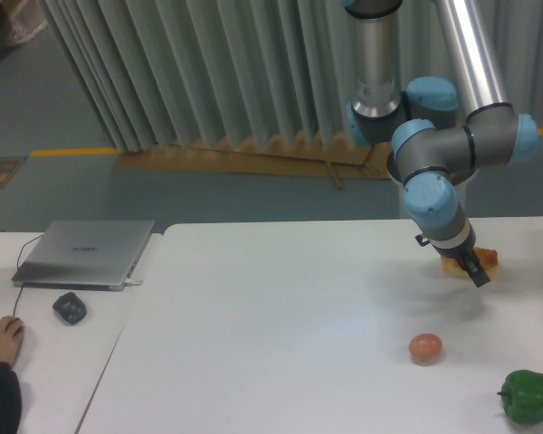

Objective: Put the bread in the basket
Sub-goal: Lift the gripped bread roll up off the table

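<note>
The bread (pixel 487 259), a small golden-orange loaf, is at the right side of the white table (pixel 281 307), partly covered by the gripper. My gripper (pixel 475 272) points down and to the right, with its dark fingers open above the loaf. The loaf lies on the tabletop. No basket is in view.
A pinkish-tan egg-like ball (pixel 425 347) lies in front of the gripper. A green pepper (pixel 530 396) sits at the front right corner. On a second table to the left are a closed laptop (pixel 86 253), a dark mouse (pixel 70 307) and a person's hand (pixel 0 338).
</note>
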`<move>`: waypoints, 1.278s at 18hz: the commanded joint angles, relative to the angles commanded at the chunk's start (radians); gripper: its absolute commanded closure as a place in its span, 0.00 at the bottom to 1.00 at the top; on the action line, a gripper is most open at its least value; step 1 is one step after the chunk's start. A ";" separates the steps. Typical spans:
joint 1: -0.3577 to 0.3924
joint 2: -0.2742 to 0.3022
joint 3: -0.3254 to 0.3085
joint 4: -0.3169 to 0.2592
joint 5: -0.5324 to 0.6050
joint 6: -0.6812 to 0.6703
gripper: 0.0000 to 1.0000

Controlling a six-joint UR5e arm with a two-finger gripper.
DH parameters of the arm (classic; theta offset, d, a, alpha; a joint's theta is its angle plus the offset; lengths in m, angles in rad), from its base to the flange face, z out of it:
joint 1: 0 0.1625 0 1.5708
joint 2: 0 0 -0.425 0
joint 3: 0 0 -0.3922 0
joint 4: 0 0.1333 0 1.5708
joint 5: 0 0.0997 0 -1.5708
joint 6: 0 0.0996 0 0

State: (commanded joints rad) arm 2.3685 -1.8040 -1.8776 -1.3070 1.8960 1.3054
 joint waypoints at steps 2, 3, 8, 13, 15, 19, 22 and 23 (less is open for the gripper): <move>-0.005 0.002 0.000 -0.002 0.005 0.000 0.00; -0.002 0.002 0.000 -0.002 0.005 0.000 0.04; -0.008 0.003 -0.006 -0.003 0.011 0.001 0.10; -0.015 0.002 -0.020 -0.002 0.015 -0.006 0.35; -0.017 0.002 -0.017 0.000 0.018 -0.009 0.63; -0.015 0.002 -0.014 -0.002 0.017 -0.009 0.76; -0.009 0.003 -0.005 -0.018 0.015 -0.003 0.76; -0.005 0.002 0.004 -0.034 0.014 0.000 0.76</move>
State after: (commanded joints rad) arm 2.3638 -1.8024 -1.8731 -1.3405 1.9098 1.3054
